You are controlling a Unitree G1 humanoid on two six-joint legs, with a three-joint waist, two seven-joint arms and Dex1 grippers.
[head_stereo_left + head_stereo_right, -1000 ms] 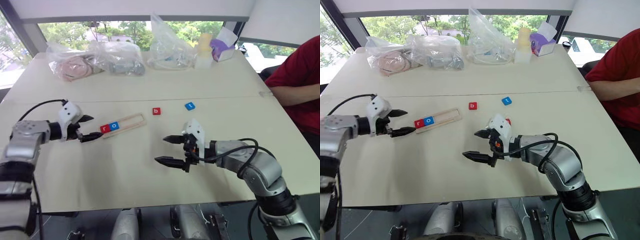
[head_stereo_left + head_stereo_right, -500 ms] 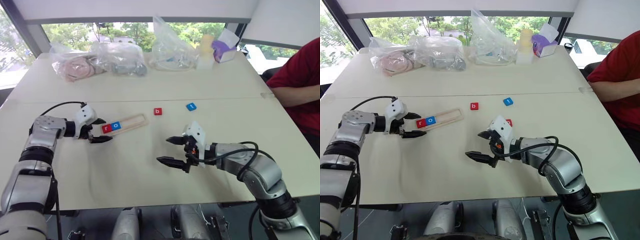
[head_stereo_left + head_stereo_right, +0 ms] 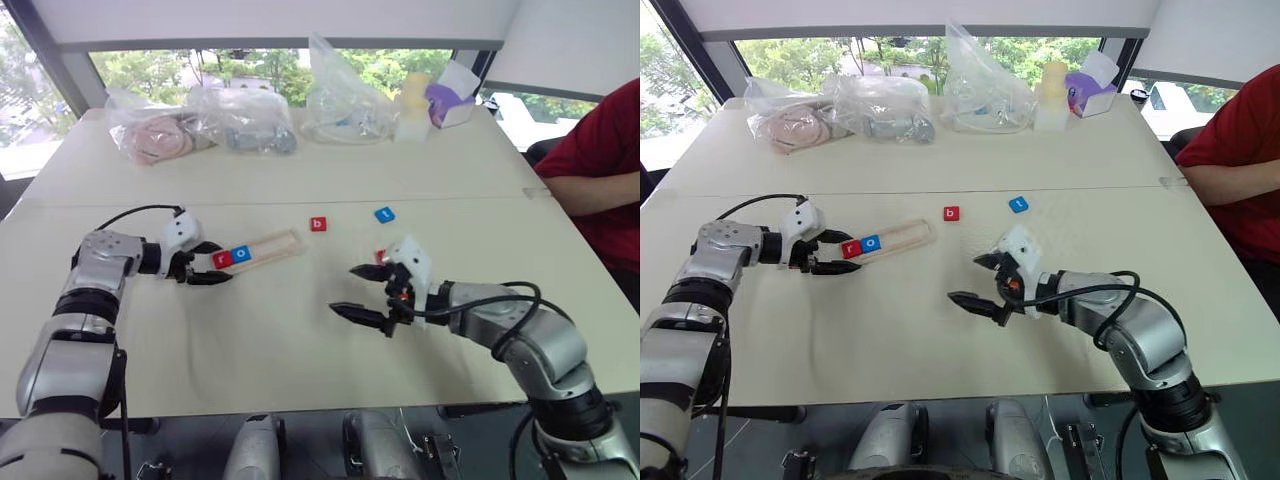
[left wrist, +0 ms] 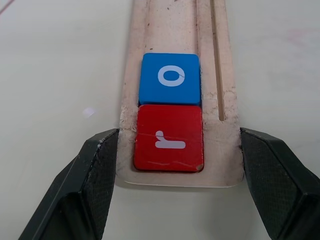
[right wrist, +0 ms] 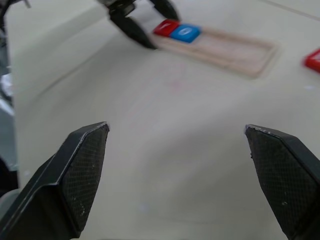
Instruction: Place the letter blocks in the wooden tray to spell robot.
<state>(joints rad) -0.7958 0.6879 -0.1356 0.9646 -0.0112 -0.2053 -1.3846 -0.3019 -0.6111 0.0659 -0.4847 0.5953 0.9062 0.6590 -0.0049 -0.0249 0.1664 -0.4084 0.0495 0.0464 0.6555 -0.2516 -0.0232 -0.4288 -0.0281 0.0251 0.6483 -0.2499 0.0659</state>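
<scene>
Left gripper [image 4: 179,150] clamped on wooden tray [image 4: 176,60] end, beside red r block [image 4: 168,144]; right gripper [image 3: 365,292] fingers apart, apparently empty, near tray.

left arm: reaches in from 9 o'clock, forearm low, wrist angled down
left hand [image 3: 207,263]: fingers [image 4: 95,170] clamped on both sides of the wooden tray [image 4: 175,30] end
right arm: enters from 4 o'clock, elbow bent
right hand [image 3: 365,292]: fingers spread wide, holding nothing

Three red letter blocks [image 3: 318,224], two blue [image 3: 385,214], one wooden tray [image 3: 277,241].
</scene>
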